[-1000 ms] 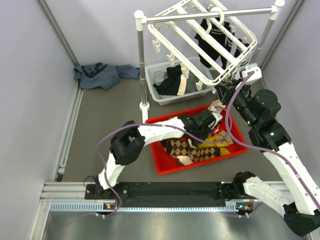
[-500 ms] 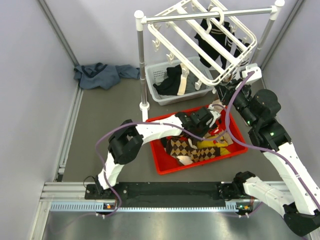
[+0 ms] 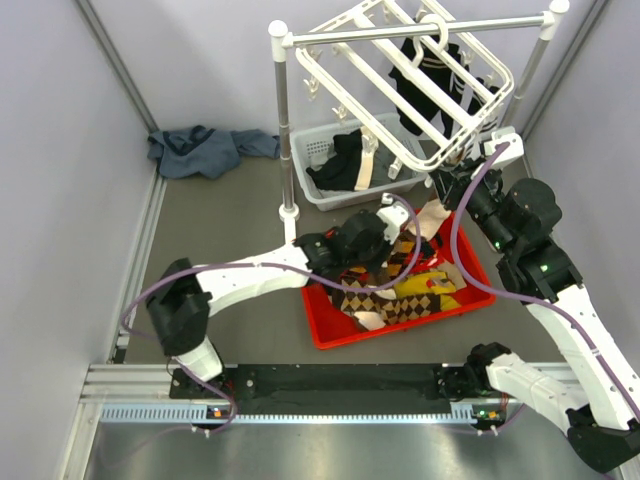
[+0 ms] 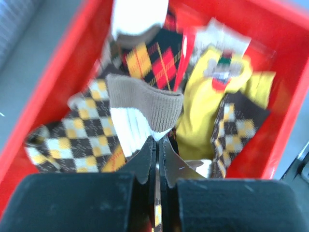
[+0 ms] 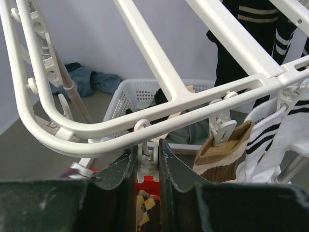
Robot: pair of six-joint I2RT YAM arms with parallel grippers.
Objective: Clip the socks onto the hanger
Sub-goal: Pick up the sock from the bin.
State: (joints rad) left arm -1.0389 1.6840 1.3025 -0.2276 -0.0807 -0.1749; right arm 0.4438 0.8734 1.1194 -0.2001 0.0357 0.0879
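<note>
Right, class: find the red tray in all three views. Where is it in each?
Top external: red tray, centre, in front of the white basket.
Left wrist: the tray walls run up both sides of the frame.
Right wrist: a red sliver of tray, low, between the end effector fingers.
Shared landmark: brown argyle socks inside it.

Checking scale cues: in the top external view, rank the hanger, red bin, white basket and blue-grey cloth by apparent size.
1. hanger, though nearest the camera.
2. red bin.
3. white basket, partly hidden.
4. blue-grey cloth, close to it; unsure.
</note>
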